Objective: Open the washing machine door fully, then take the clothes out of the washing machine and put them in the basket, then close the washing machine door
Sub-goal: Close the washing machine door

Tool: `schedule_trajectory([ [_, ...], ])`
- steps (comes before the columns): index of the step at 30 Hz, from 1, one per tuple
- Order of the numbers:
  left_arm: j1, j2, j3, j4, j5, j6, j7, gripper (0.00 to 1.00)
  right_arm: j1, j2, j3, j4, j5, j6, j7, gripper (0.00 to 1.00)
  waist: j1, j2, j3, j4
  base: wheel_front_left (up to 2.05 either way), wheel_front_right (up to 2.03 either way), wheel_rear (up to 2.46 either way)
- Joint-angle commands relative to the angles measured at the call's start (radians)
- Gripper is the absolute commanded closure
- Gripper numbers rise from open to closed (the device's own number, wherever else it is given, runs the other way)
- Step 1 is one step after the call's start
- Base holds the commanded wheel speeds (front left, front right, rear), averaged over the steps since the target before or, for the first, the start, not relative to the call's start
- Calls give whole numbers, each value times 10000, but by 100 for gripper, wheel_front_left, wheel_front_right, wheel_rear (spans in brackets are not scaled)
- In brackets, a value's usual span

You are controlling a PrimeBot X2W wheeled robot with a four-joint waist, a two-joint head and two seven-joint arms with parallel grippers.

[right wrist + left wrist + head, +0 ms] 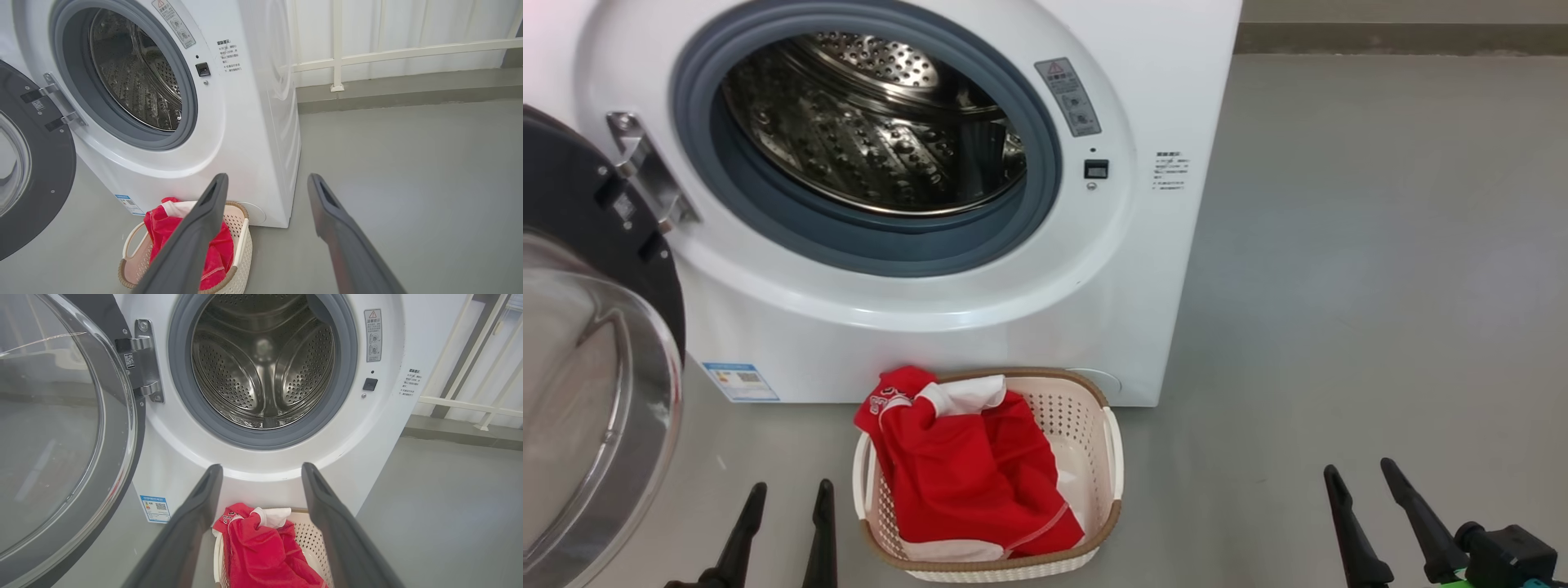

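The washer [1013, 327] stands far left, its door [580, 392] swung wide on the hinge [645, 175] at the opening's left edge. The door's black rim and glass bowl reach out toward the near left corner. Inside the grey gasket [874, 245] the steel drum [874, 131] faces the open room. The basket [1094, 408] sits on the floor [1380, 286] just before the washer's lower front edge; whether its far rim touches the washer I cannot tell. The clothes [964, 474] lie in the basket, a red heap over its left and middle, with one red-and-white fold hanging over the far left rim and a strip of cream bottom bare along the right wall. The left claw [792, 486] hangs near, in the gap between the door's edge and the basket's left handle, released with fingers spread and nothing in them. The right claw [1358, 467] hangs near right, well apart from the basket, also released and grasping nothing. Right of the washer and basket the grey floor lies open up to a low kerb [1405, 37], with a white railing [337, 45] beyond it.
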Motion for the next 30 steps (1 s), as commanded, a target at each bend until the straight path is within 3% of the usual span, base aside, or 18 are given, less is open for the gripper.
schedule_trajectory([
  [1, -112, 110, 263, -171, -84, 108, -53, 0, -130, -160, 300, -212, -14, 63, -65, 0, 0, 0, -39, 158, 0, 0, 0],
  [18, 279, 110, 175, 193, -649, 531, -53, 0, -675, -691, 1654, 221, 180, 63, -65, 0, 0, 0, -395, 2272, 0, 0, 0],
  [30, 700, 110, 108, 144, -796, 918, -53, 0, -860, -687, 2364, 454, 371, 63, -65, 0, 0, 0, -751, 3708, 0, 0, 0],
])
